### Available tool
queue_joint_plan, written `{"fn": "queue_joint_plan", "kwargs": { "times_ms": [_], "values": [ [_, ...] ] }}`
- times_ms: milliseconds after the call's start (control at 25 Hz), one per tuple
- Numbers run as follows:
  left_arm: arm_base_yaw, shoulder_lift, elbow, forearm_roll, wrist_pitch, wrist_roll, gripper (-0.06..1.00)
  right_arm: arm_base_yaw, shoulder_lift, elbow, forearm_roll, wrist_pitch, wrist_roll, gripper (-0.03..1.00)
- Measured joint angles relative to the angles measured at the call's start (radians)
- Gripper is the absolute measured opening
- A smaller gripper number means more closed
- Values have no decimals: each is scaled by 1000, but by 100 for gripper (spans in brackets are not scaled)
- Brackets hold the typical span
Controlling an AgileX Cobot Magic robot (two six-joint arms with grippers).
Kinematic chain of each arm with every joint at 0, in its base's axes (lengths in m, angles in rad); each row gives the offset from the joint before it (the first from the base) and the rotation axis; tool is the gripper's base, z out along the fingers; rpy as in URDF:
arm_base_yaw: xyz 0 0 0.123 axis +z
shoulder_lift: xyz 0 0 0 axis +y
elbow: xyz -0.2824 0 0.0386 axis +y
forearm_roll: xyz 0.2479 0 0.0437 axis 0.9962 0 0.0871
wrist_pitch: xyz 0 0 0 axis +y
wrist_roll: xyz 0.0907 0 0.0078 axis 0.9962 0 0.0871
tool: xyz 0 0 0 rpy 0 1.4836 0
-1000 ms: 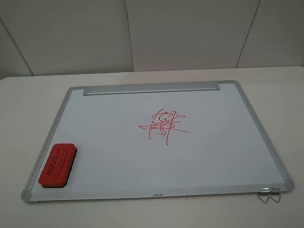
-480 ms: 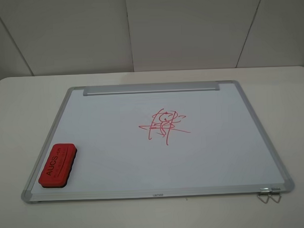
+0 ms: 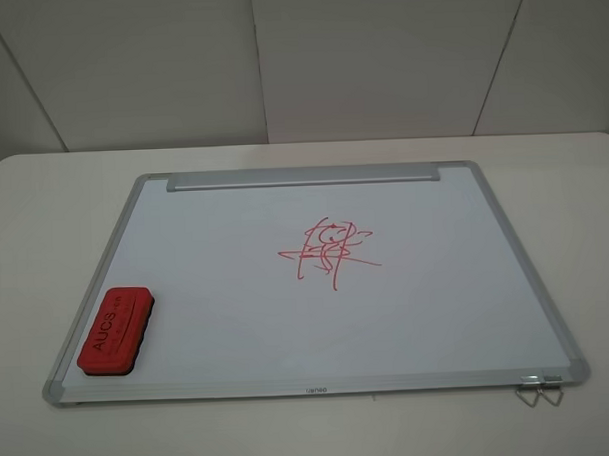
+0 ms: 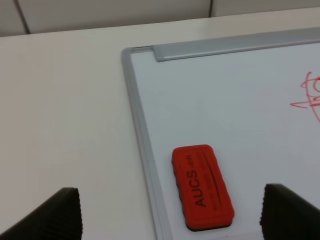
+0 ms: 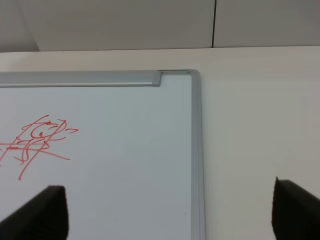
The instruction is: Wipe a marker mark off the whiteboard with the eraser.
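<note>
The whiteboard (image 3: 216,281) lies flat on the table, and also shows in both wrist views (image 4: 225,95) (image 5: 130,180). The eraser (image 3: 116,332), red with a black base, rests on the board's near left corner. One red scribble (image 3: 330,249) with a round top, loops and long crossing lines sits mid-board; its edge (image 4: 311,97) and whole (image 5: 37,142) show in the wrist views. The small marker mark does not show as a separate doodle. My left gripper (image 4: 168,205) is part open in the air short of the board, facing the eraser (image 4: 202,187). My right gripper (image 5: 172,207) is part open in the air short of the board, facing its right edge.
A silver rail (image 3: 303,176) runs along the board's far edge. A wire clip (image 3: 538,390) hangs off the near right corner. The white table (image 3: 43,197) surrounds the board, with a wall behind it. Neither arm shows in the exterior high view.
</note>
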Motion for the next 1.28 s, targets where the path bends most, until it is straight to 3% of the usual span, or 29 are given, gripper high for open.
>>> {"fn": "queue_joint_plan", "kwargs": {
  "times_ms": [120, 520, 1280],
  "values": [
    [45, 0, 0, 0, 0, 0, 72, 0, 0, 0, 0, 0, 0, 72],
    [82, 0, 0, 0, 0, 0, 72, 0, 0, 0, 0, 0, 0, 72],
    [85, 0, 0, -8, 0, 0, 72, 0, 0, 0, 0, 0, 0, 72]
  ]
}}
